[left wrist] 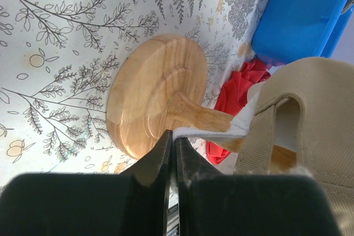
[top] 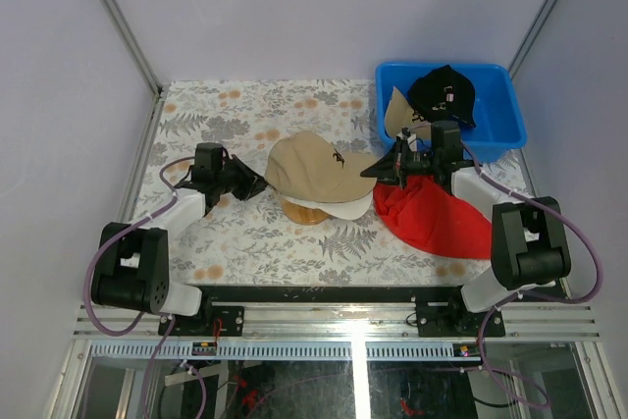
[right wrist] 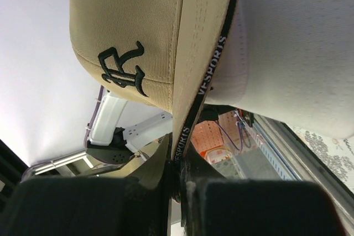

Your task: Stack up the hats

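While the right gripper (top: 400, 166) pinches the brim of 1 tan cap (top: 312, 164), which covers the white cap (top: 343, 208) on the wooden stand (top: 304, 214), the left gripper (top: 258, 186) is pressed together at the white cap's rear edge; the black cap (top: 444, 93) and a 2nd tan cap (top: 397, 115) lie in the blue bin (top: 496, 139)

"VESPORTS" repeated along dark tape (right wrist: 213, 81) on tan hat's brim edge, front monogram unreadable
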